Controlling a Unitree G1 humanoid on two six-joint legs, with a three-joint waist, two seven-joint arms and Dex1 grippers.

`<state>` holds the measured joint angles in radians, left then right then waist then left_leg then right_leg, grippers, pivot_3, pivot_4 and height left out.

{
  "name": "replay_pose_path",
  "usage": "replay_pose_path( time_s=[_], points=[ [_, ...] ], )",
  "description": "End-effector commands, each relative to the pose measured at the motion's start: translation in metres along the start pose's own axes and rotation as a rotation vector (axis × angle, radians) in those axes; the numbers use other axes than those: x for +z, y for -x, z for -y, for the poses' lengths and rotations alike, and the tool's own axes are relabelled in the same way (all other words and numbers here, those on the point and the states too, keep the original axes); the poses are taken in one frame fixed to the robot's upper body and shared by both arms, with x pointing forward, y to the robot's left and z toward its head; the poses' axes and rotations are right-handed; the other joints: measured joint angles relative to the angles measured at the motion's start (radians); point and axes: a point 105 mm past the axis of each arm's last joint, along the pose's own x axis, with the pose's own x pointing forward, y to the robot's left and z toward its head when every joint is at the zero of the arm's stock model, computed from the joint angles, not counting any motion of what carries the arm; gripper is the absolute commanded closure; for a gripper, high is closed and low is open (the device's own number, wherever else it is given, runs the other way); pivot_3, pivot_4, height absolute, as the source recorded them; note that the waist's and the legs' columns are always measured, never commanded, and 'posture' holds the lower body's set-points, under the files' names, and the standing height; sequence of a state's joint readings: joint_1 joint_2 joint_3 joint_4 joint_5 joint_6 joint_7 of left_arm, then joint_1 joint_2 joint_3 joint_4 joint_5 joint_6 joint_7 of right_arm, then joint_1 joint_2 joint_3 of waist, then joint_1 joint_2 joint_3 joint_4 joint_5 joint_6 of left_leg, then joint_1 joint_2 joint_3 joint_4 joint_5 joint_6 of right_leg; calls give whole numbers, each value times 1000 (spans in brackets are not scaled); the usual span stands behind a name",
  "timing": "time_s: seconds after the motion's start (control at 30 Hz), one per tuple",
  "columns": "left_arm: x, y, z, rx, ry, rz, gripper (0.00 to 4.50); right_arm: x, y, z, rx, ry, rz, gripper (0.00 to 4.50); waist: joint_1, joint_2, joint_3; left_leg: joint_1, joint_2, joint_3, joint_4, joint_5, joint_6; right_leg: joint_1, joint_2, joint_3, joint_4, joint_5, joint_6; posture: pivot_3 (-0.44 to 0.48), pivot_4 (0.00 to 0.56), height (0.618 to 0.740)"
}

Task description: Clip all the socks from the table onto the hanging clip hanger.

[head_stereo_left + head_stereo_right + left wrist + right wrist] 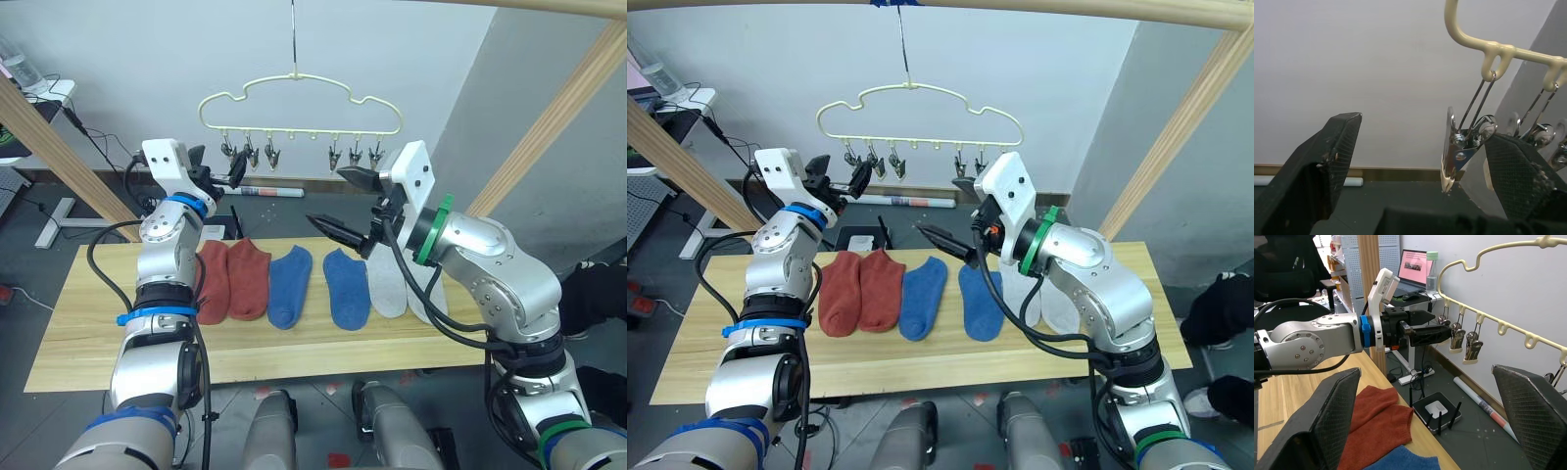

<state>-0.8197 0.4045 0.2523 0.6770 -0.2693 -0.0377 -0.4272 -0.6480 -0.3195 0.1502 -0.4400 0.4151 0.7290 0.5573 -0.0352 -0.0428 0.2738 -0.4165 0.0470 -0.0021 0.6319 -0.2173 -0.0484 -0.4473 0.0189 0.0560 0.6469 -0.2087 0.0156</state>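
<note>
Six socks lie in a row on the table: two rust-red, two blue, and two grey partly behind my right arm. The pale yellow clip hanger hangs above the table's far edge with a row of metal clips. My left gripper is raised to the leftmost clip, open, with the clip between its fingers, close to one of them. My right gripper is open and empty, held above the blue socks below the hanger's right half.
Slanting wooden poles of the frame rise on both sides of the table. Behind the table, a white tube and a small black box lie on the floor. A desk with a laptop stands far left.
</note>
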Motion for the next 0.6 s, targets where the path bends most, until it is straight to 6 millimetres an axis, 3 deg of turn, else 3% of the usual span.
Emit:
replay_pose_path(
  time_s=[0.03, 0.13, 0.6],
  points=[
    [23, -3, 1, -15, -17, 84, 1218, 15, 0, -4, 11, 33, 56, 0, 0, 0, 1, 0, 0, 0, 0, 0, 0, 0, 0, 0, 0, 0, 0, -60, 305, 740],
    [22, -4, 3, -20, -32, 78, 2126, 16, 0, -4, 10, 26, 60, 0, 0, 0, 2, -1, 0, 0, 0, 0, 0, 0, 0, 0, 0, 0, 0, -58, 304, 740],
    [35, -10, 10, -53, -44, 110, 2126, 15, 0, -2, 0, 30, 60, 0, 0, 0, 2, -1, 0, -1, 0, 0, 0, -1, 0, -1, 0, 0, 0, -53, 297, 740]
  ],
)
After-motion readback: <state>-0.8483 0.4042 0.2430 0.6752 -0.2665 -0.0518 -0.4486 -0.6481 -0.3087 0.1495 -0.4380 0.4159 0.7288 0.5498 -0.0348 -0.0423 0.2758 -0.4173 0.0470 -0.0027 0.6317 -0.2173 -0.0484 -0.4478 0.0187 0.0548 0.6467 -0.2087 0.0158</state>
